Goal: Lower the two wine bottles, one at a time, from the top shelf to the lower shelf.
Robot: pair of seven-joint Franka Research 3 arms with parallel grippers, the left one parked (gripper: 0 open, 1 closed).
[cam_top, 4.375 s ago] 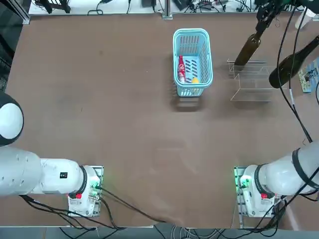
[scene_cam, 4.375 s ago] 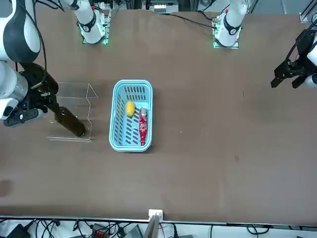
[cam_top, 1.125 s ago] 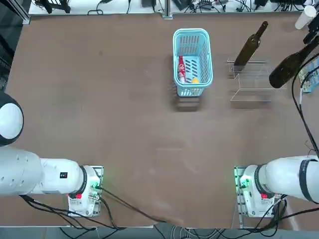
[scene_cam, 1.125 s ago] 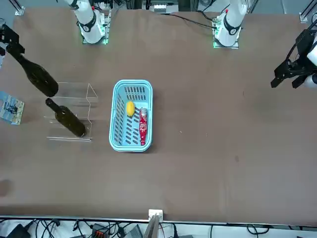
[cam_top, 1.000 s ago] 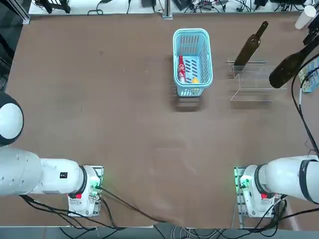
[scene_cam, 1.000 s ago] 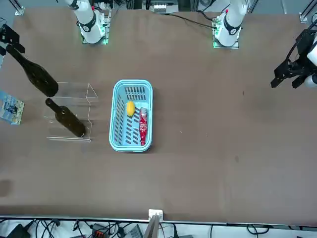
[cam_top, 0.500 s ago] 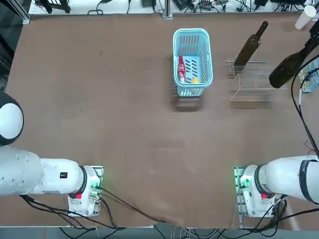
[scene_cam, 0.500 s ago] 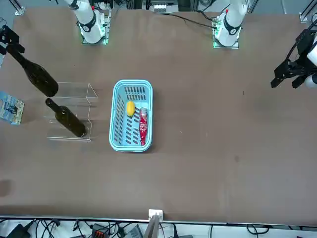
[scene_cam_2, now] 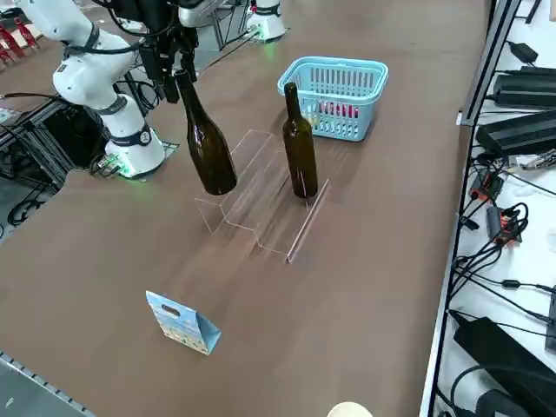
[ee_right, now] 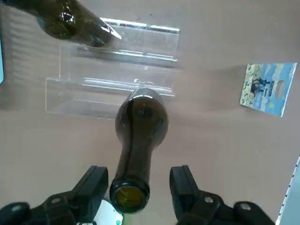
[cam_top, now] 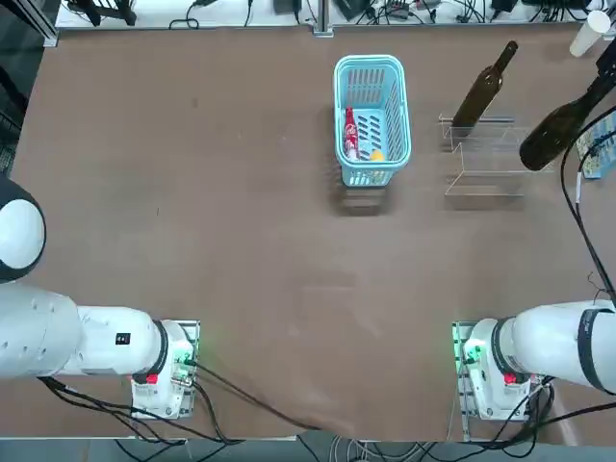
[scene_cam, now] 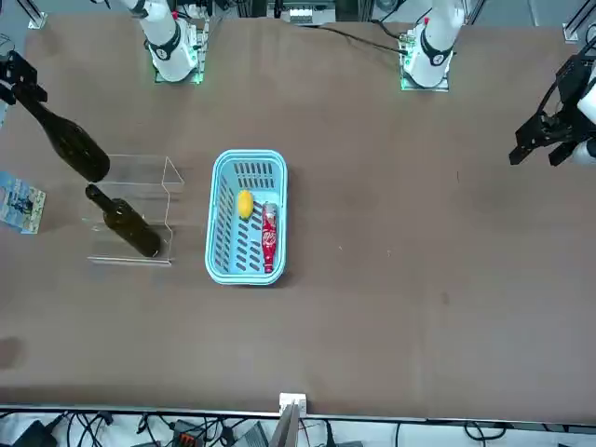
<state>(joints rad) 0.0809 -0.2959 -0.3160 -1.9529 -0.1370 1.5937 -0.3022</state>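
a: where's my right gripper (ee_right: 140,190)?

b: above the clear rack (scene_cam_2: 261,204), at one bottle (scene_cam_2: 207,143)'s neck, fingers spread either side, not pinching.

a: the other bottle (scene_cam_2: 301,146)?

b: upright on the rack's lower step, basket (scene_cam_2: 334,85) side.

2 upright dark bottles (scene_cam_2: 301,148) on rack (scene_cam_2: 261,208)
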